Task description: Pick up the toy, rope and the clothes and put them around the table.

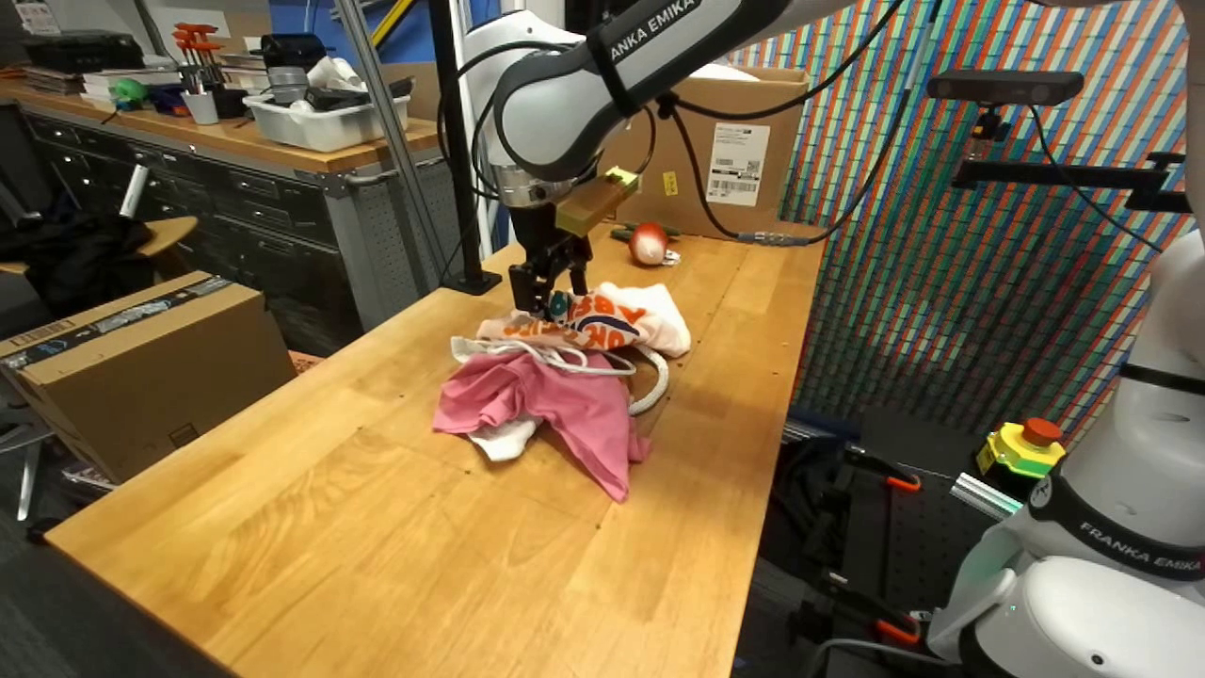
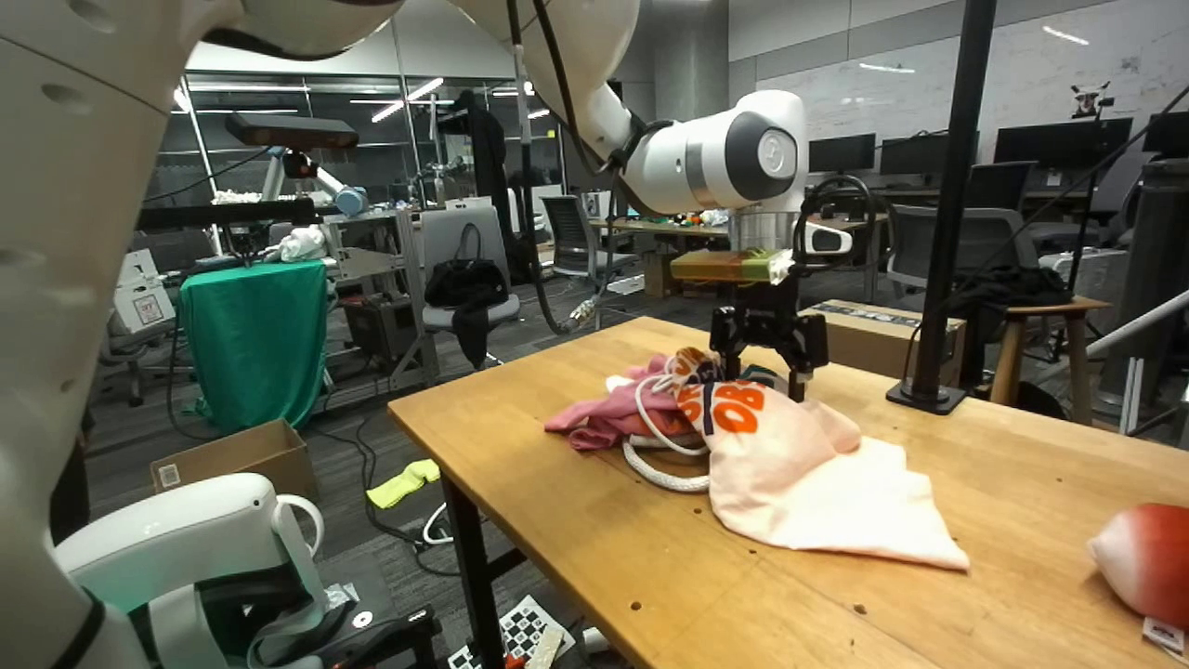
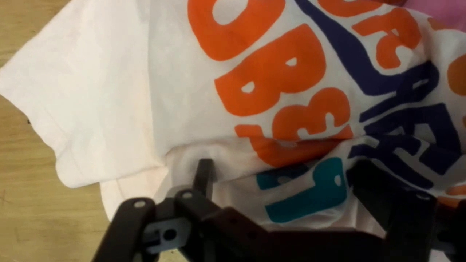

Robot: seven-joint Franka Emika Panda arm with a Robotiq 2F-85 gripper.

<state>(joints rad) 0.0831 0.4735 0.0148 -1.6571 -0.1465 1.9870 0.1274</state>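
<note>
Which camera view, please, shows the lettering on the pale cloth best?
The wrist view: there the lettering on the pale cloth appears large, in orange, navy and teal, though folds and the end effector hide parts. Both exterior views show it smaller and at a slant, mostly as orange letters with some navy.

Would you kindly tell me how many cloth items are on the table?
2 for certain: the pale printed cloth at the spread fingers and the pink cloth beside it. White fabric peeking from under the pink cloth may be a third; others could be hidden.
</note>
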